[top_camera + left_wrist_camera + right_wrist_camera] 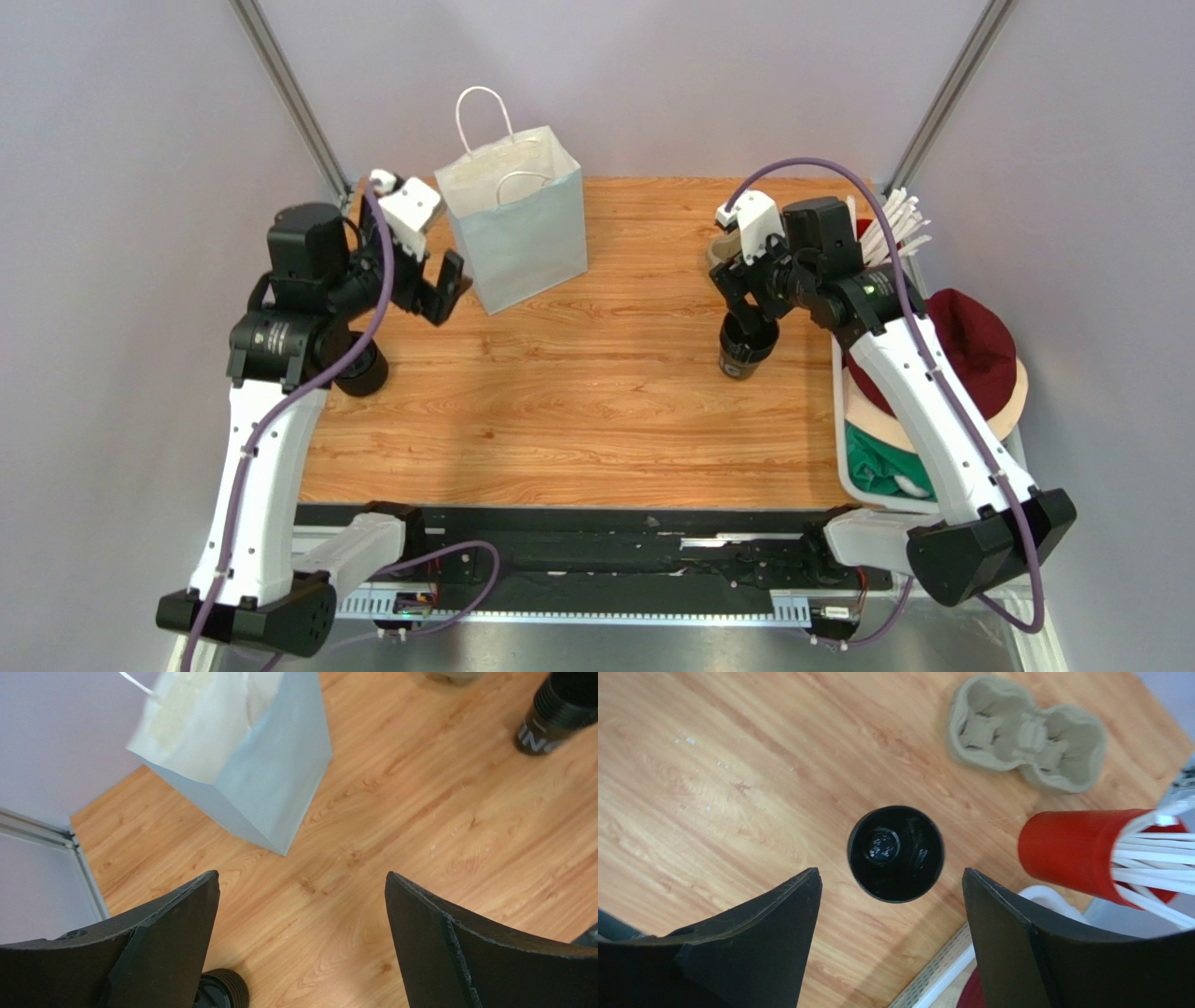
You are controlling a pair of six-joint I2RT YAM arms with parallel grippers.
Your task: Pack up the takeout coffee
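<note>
Top: open black coffee cup upright on table, well right of paper bag; left wrist: left fingers spread, empty, just beside bag, probably to steady it; right wrist: right fingers spread above cup, lined up to grip it.

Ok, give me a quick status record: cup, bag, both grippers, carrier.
coffee cup: upright, lidless, on the table, outside the bag
paper bag: upright, mouth open, far left of the table
right gripper: open, over the cup, not gripping
left gripper: open, empty, beside the bag
cup carrier: on the table, wells empty
</note>
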